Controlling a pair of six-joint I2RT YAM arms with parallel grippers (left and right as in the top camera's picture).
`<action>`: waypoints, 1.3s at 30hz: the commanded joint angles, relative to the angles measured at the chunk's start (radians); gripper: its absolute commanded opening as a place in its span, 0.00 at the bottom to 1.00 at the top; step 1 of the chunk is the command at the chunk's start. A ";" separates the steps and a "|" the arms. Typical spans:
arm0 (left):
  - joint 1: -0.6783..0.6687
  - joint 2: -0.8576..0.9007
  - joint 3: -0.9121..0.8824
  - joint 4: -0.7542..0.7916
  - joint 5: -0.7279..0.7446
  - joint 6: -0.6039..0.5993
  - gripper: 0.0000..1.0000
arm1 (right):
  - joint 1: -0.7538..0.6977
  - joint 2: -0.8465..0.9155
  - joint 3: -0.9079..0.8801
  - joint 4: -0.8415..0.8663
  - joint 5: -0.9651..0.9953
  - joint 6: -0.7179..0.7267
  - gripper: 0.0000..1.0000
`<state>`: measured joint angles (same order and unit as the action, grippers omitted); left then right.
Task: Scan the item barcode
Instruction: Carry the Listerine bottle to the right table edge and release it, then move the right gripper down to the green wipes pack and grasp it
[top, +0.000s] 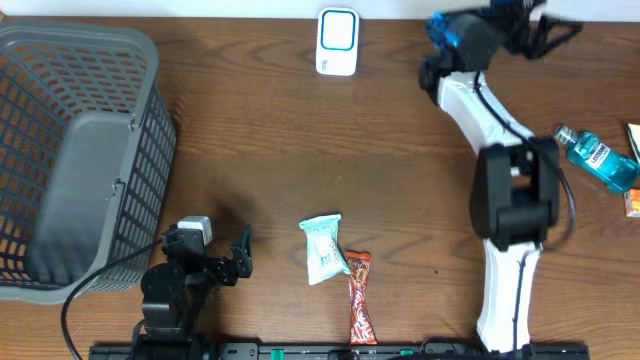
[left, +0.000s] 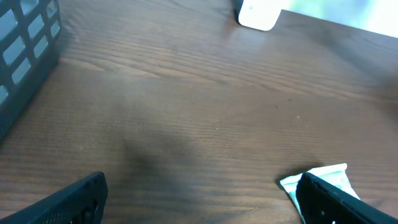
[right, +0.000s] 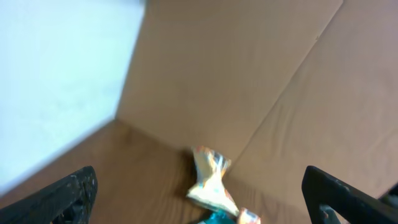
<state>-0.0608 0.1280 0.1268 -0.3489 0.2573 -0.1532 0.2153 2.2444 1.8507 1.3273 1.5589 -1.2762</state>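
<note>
While left tool (top: 238, 258) and right tool (right: 202, 193) are spread wide, white packet (top: 322, 250) is seen on desk (top: 260, 130), right of left tool, well apart from right tool.

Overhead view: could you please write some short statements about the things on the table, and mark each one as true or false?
1. The grey basket stands at the left side of the table. True.
2. The left pincer is closed on the pale packet. False: it is open and empty, and the packet lies on the table beside it.
3. The red snack bar lies right next to the pale packet, near the front edge. True.
4. The blue bottle is inside the basket. False: it lies on the table at the far right.
5. The white device sits near the back edge. True.
</note>
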 joint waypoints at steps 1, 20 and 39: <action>-0.003 -0.004 -0.005 -0.018 0.005 -0.001 0.96 | 0.072 -0.208 0.035 -0.126 -0.094 0.022 0.99; -0.003 -0.004 -0.005 -0.018 0.005 -0.001 0.96 | 0.414 -0.625 0.017 -2.324 -0.978 1.496 0.99; -0.003 -0.004 -0.005 -0.018 0.005 -0.001 0.96 | 0.464 -0.542 -0.468 -2.377 -1.859 1.681 0.97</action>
<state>-0.0608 0.1280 0.1284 -0.3538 0.2569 -0.1528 0.6712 1.6981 1.4475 -1.0698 -0.2550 0.3717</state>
